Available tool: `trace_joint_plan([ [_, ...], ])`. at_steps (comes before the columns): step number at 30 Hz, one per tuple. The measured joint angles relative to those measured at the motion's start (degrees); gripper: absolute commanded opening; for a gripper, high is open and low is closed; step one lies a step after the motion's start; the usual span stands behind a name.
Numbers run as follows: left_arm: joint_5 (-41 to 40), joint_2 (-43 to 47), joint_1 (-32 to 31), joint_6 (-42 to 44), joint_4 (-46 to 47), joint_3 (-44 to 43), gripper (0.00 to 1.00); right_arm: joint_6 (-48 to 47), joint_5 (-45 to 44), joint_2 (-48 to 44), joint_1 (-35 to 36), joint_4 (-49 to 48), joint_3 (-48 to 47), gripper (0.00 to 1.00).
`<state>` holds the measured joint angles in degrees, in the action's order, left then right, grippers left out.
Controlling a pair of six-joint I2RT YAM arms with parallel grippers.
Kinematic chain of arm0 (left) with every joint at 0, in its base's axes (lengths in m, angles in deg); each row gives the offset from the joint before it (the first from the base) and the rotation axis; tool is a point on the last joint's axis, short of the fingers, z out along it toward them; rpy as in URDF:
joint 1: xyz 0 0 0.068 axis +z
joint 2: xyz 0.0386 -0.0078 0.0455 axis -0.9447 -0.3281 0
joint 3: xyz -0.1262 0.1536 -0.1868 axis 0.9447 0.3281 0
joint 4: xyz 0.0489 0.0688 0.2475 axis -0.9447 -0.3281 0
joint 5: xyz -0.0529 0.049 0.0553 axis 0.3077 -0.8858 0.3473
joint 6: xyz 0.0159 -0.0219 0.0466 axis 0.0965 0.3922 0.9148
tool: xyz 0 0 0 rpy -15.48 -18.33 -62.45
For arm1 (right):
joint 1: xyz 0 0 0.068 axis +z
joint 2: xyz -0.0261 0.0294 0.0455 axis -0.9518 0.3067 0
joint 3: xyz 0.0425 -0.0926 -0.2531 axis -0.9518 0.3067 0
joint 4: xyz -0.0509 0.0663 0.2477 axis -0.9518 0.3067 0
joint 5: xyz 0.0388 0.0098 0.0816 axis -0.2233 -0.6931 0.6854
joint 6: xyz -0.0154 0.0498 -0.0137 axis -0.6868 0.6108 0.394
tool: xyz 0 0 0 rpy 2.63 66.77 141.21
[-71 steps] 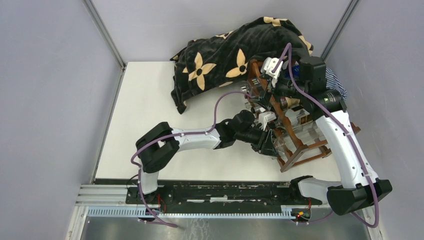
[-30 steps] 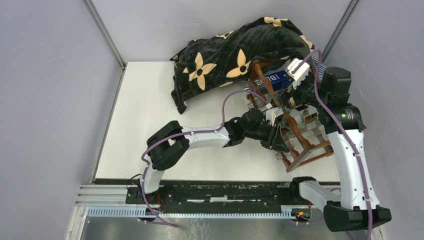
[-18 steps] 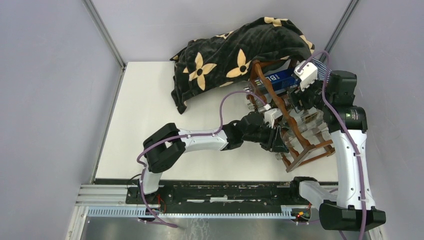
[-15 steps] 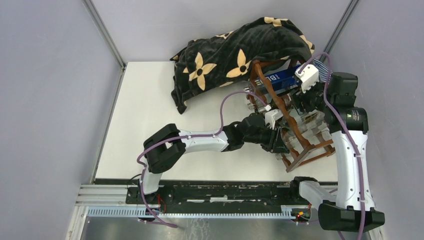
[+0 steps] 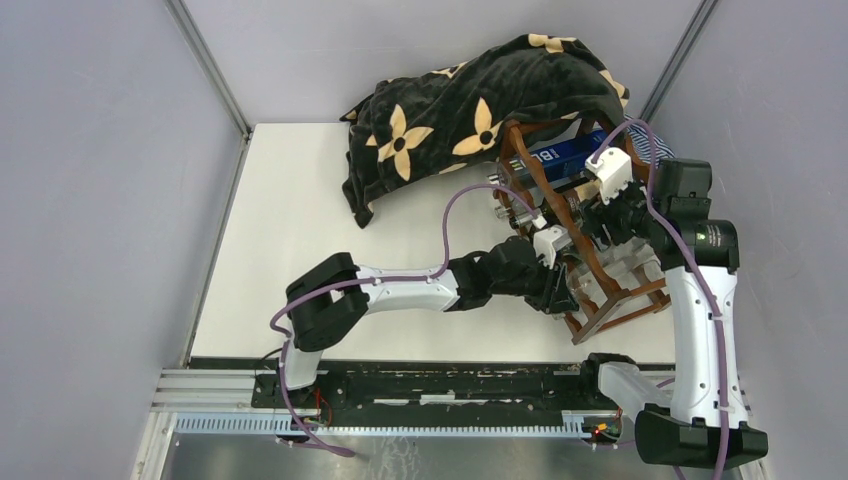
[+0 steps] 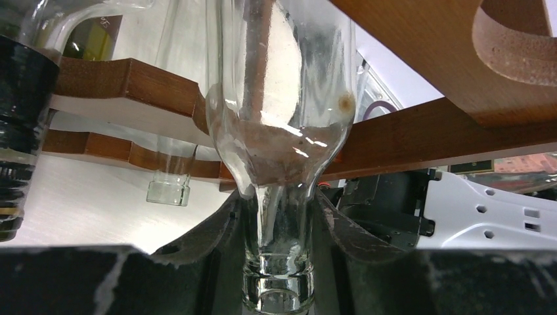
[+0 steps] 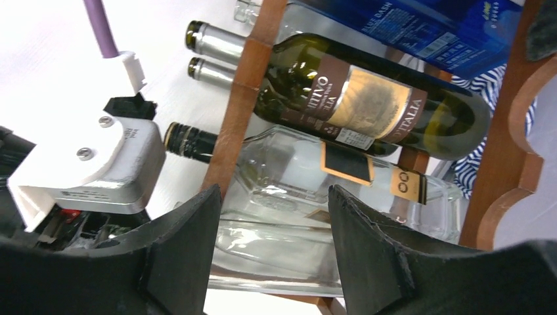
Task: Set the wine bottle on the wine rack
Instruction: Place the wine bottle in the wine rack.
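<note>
The dark reddish-brown wine rack [image 5: 598, 283] stands at the table's right, and its wavy rails [image 6: 118, 85] fill the left wrist view. A clear glass wine bottle [image 6: 279, 98] lies across a rail, neck toward me. My left gripper [image 6: 279, 236] is shut on that neck, at the rack's near-left side [image 5: 560, 290]. My right gripper [image 5: 602, 212] hovers over the rack, open. Its fingers [image 7: 190, 243] frame the clear bottle's body [image 7: 282, 252] lying below them, with nothing held.
The rack also holds a dark green bottle with a brown label [image 7: 368, 98], a square clear bottle with a black label [image 7: 295, 170] and a blue box [image 5: 562, 156]. A black flower-patterned blanket [image 5: 470, 110] is draped over the rack's back. Striped cloth [image 7: 483, 157] lies behind.
My right arm has swung down and right from the rack's back left to above its middle, and its jaws have narrowed. My left arm has pushed slightly right, still holding the neck.
</note>
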<state>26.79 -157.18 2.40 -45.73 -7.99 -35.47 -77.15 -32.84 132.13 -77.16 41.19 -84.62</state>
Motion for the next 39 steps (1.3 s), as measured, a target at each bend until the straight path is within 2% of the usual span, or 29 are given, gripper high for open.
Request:
trace_joint_plan([
  [9, -4.0, 0.2, -1.4, 3.2, -0.3, 0.0, 0.02, -0.1, 3.3, -1.8, 0.0, 2.7, 0.4, 0.65],
  [17, -5.9, 0.2, -1.9, 6.1, -0.2, -0.8, 0.02, -0.1, 4.0, -3.4, 0.0, 4.0, 5.1, 0.60],
  [20, -6.6, 0.2, -2.2, 7.1, -0.2, -0.9, 0.02, 0.1, 4.1, -3.5, -0.3, 4.5, 6.0, 0.55],
  [24, -7.2, 0.2, -2.3, 7.6, -0.2, -1.3, 0.02, 0.2, 4.9, -4.0, -0.2, 4.8, 6.3, 0.34],
  [25, -7.5, 0.2, -2.4, 7.7, -0.2, -1.4, 0.02, 0.5, 5.7, -4.1, -0.2, 5.1, 6.5, 0.32],
  [39, -9.0, 0.2, -3.4, 12.6, -1.8, -3.1, 0.02, 2.3, 8.0, -4.2, -0.8, 5.4, 6.7, 0.31],
])
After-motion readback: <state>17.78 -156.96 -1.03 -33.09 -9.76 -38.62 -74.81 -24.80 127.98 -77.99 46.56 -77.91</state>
